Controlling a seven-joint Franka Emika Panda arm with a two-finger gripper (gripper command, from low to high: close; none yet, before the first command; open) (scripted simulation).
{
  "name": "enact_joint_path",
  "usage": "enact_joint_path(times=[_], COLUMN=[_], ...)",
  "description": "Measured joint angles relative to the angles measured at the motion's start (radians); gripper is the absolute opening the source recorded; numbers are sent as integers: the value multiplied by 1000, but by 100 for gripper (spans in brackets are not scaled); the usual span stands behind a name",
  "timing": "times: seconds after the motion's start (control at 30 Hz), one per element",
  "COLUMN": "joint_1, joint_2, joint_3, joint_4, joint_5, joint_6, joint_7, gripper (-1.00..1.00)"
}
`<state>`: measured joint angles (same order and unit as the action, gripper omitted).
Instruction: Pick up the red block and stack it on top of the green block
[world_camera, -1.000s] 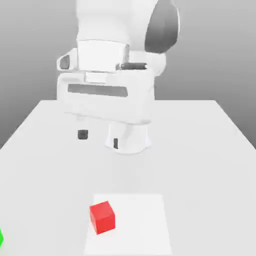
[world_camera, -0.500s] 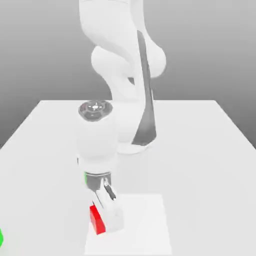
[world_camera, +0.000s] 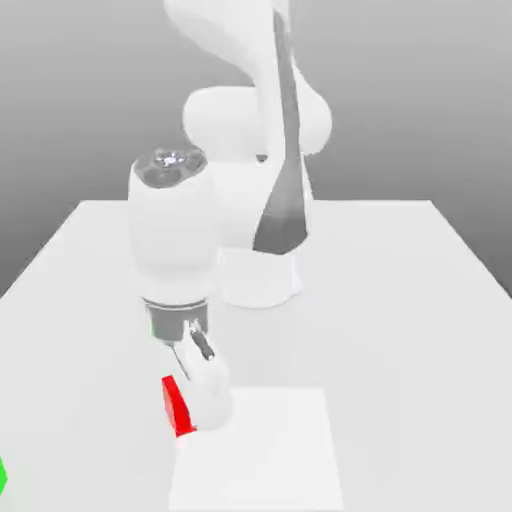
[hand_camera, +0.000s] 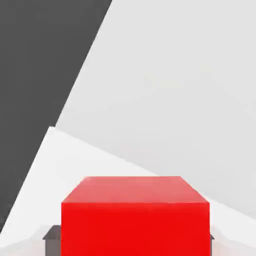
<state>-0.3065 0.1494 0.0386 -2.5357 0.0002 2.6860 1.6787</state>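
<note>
In the exterior view the red block (world_camera: 175, 404) hangs a little above the table, at the left edge of a paler square patch, and the white hand hides most of it. My gripper (world_camera: 186, 412) is shut on it. The hand view has the red block (hand_camera: 135, 220) close up, with a dark grey fingertip (hand_camera: 50, 236) pressed against each side. The green block (world_camera: 2, 478) is a thin sliver at the exterior view's lower left edge, well to the left of the gripper.
The white table (world_camera: 400, 300) spreads out around the arm's base (world_camera: 258, 280), which stands behind the gripper. A paler square patch (world_camera: 262, 450) lies on the table near its front edge.
The arm came down over the red block and the fingers shut on it. Since half a second ago the block has risen slightly and moved toward the exterior view's left.
</note>
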Motion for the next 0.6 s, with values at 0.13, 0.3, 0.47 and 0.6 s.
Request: enact_joint_path(times=[0.13,0.3,0.47,0.6], joint_1=[-73,-173,-227,-229], joint_2=[68,154,291,318], joint_3=[-46,-96,-111,-109], joint_4=[143,324,416,419], joint_5=[19,39,59,62], joint_6=[-76,-171,-127,-103], joint_7=[-108,-242,-313,-316], gripper=[-100,-100,-100,100])
